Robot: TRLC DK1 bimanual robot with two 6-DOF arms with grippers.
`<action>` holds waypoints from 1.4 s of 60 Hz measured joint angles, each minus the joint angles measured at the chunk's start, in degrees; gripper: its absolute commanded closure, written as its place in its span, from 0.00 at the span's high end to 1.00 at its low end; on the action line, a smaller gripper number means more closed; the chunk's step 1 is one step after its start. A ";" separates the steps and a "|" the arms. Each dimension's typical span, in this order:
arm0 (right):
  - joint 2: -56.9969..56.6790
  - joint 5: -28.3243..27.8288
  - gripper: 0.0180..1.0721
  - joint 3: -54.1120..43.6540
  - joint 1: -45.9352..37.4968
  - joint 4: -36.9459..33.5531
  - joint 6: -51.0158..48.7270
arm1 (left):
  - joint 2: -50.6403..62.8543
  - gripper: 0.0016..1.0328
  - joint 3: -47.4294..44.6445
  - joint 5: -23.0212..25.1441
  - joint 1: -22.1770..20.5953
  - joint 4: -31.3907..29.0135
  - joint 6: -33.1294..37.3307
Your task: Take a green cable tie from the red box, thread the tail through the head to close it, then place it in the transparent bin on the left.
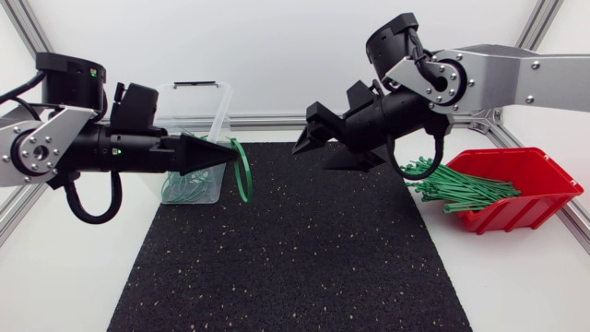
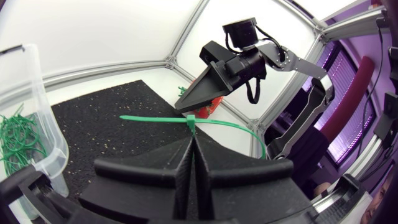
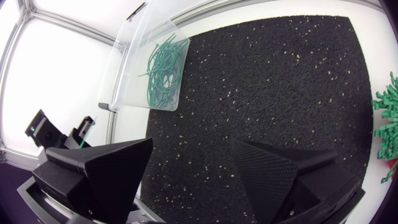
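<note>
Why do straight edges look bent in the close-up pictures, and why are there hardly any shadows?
Left wrist view: the fisheye lens curves the transparent bin along its rim. Right wrist view: the mat bulges at its edges likewise. Head view: the mat's edges run straight, and even light leaves hardly any shadow on it.

At the left side of the black speckled rubber mat [image 1: 286, 249], the left arm [image 1: 37, 148] has a silver-grey link with a round black joint ringed by small screws. It also has a boxy black housing with tiny green lights, and a black cable loops beneath it. Its matte black left gripper [image 1: 219, 153] has broad wedge fingers. At the mat's right side, the right arm [image 1: 516, 78] is a silver-grey screwed plate with a black cable. Its matte black right gripper [image 1: 312, 157] has finely textured fingers [image 3: 273, 171].
</note>
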 measured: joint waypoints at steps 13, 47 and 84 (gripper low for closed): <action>-1.73 16.15 0.94 -0.02 -0.13 -2.60 -9.77 | -1.95 0.03 11.89 -13.90 0.00 -15.65 10.64; -10.67 45.29 0.95 -1.42 -0.13 0.13 -25.64 | 9.51 0.03 33.68 -57.92 3.28 -15.45 17.84; -15.67 49.37 0.95 -6.47 0.04 3.06 -27.50 | 27.30 0.98 38.71 -61.37 6.03 -12.31 17.75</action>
